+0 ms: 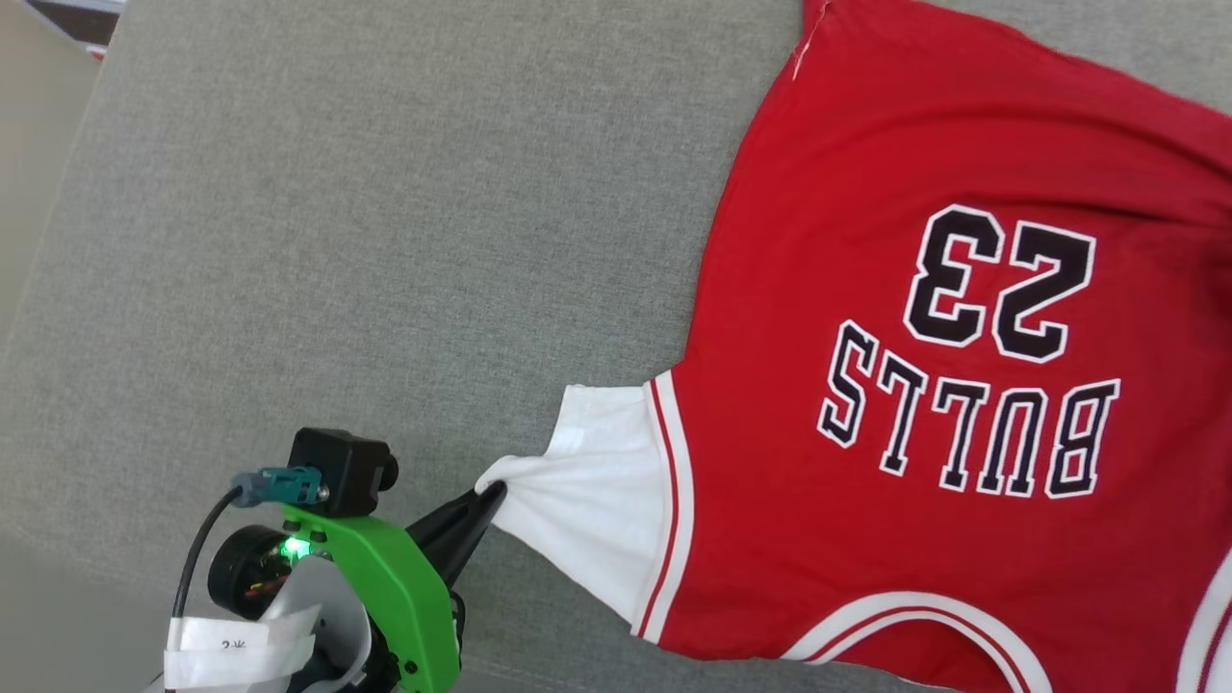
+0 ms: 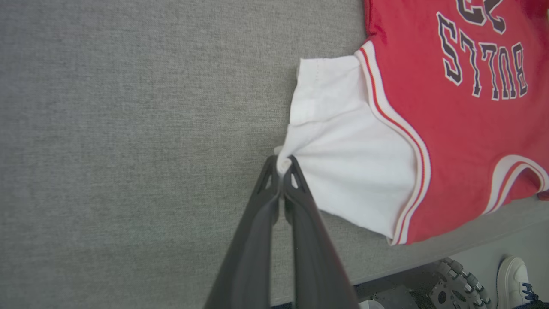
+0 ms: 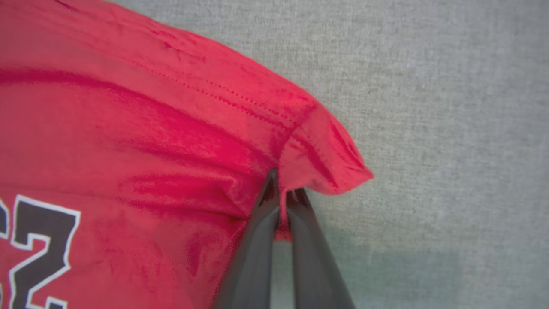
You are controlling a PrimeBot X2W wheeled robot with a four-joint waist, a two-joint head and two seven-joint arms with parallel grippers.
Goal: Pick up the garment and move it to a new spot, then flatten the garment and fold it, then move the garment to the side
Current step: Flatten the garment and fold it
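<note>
Left jaws tight on the white sleeve [image 2: 347,171] of the garment [image 1: 866,192], right jaws tight on its red corner [image 3: 330,159].

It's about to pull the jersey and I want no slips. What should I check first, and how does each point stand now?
1. Left gripper shut on sleeve edge: ok.
2. Right gripper shut on hem corner: ok.
3. Sleeve flat: not ok, bunched at the pinch.
4. Bare cushion left of jersey: ok.
5. Jersey's other side flat: cannot tell, cut off.
</note>
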